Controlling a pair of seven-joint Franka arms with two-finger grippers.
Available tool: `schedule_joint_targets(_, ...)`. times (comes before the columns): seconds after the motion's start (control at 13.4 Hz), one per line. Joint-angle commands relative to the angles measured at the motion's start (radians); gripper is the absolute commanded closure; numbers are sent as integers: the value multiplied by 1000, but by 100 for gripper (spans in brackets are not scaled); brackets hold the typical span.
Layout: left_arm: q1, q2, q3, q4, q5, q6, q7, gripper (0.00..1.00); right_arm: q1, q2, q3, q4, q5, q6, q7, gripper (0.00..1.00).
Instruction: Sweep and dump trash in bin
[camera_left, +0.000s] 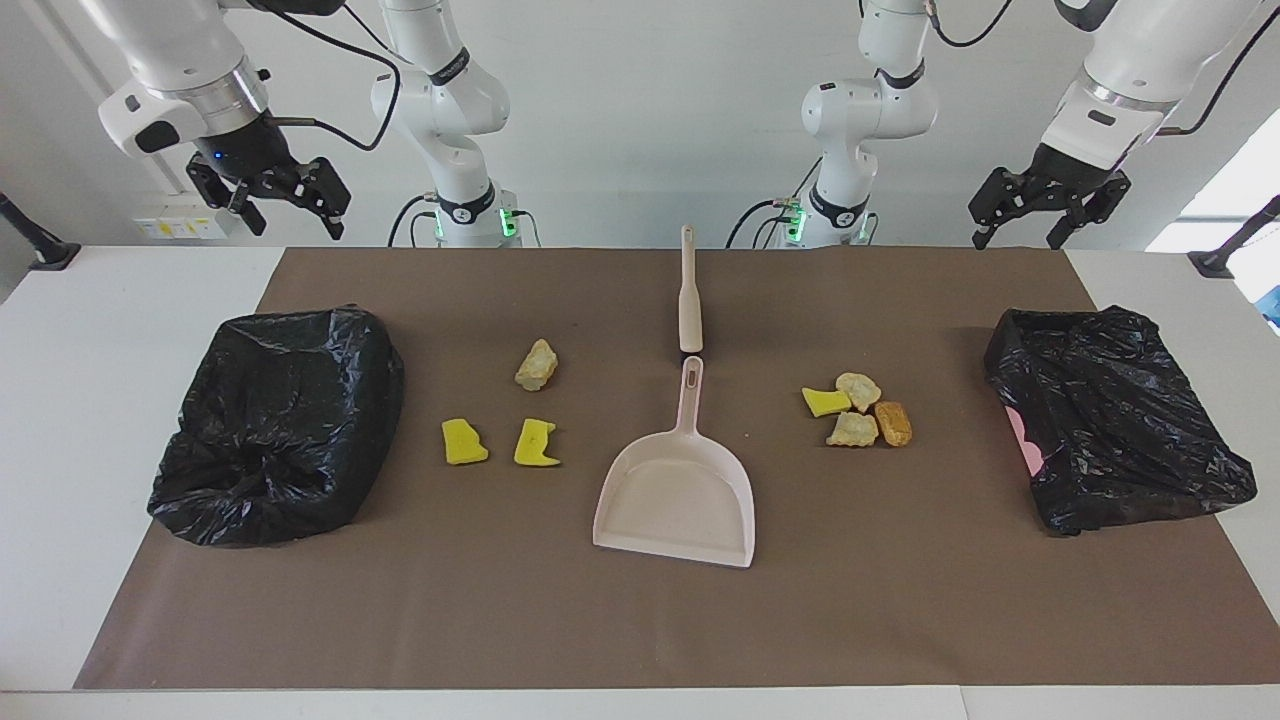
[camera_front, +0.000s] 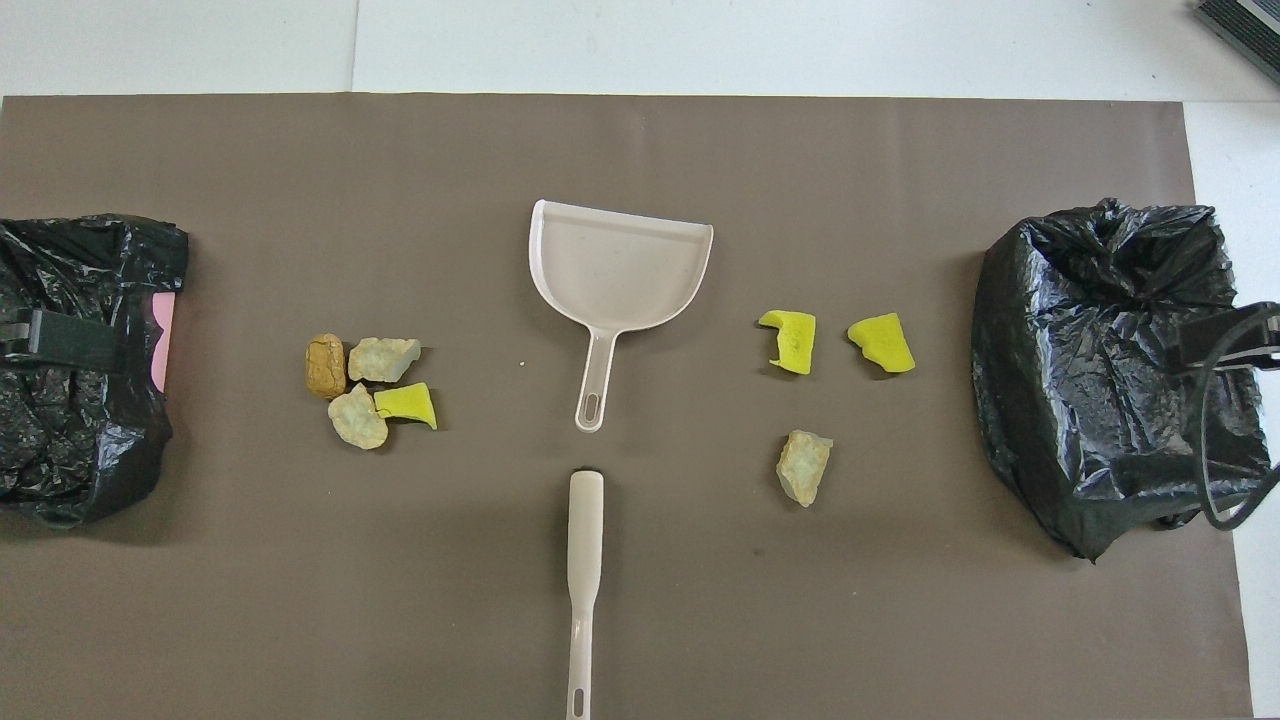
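Dustpan: the pale pink dustpan (camera_left: 675, 490) lies flat at the centre of the facing view, mouth toward the bottom of the frame, handle pointing up the frame. It looks like thin stiff plastic, light and likely to skid on the mat; the slim handle is the sensible place to grip.
Brush: the brush (camera_left: 689, 292) lies just above the dustpan's handle in the same view, in line with it, not touching. Its rigid handle offers the only hold.
Trash, left-of-centre group: two sponge scraps (camera_left: 464, 442) and one rough lump (camera_left: 537, 365), spread apart; probably soft, featherlight, prone to tumble when pushed.
Trash, right-of-centre group: one sponge scrap and three lumps (camera_left: 858, 415) bunched together, touching.
Bins: one black-bagged bin (camera_left: 280, 425) at mid-left, another (camera_left: 1115, 415) at mid-right; the crinkled bags look floppy, so the rims may give.
Right gripper: the right gripper (camera_left: 270, 190) hangs at the upper left, jaws wide, holding nothing.
Left gripper: the left gripper (camera_left: 1045, 205) hangs at the upper right, jaws wide, holding nothing.
Room: open brown mat (camera_left: 640, 620) fills the lower frame; each bin sits close to a mat edge.
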Motion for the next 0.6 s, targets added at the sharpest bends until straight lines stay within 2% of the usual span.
schedule_joint_targets(0.0, 1, -12, 3, -4, 0, -12, 5, 0, -7, -19, 0, -21, 11, -24, 7, 0)
schedule_joint_targets(0.52, 1, -12, 3, -4, 0, -12, 5, 0, 3, -19, 5, -22, 9, -16, 9, 0)
